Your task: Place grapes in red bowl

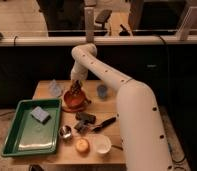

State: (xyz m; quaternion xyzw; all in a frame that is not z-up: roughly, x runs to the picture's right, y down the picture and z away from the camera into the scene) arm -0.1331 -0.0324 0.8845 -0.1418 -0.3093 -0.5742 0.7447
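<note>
Left of the gripper [76, 83] a green rectangular plastic tray [24, 136] lies on the light wooden table [105, 106]; the white arm [137, 115] arches in from lower right, wrist bent downward; the gripper hangs just over the round reddish-orange bowl [67, 103], spread or pressed together I cannot tell; the dark purple-brown grape cluster [75, 92] sits directly beneath it, over the bowl.

My gripper [75, 88] hangs over the round reddish-orange bowl [72, 101]. A small blue cup [102, 91] blocks its 3 o'clock and a flat black block [85, 118] its 5 o'clock. The wooden table [100, 105] is bare at 4 o'clock.
</note>
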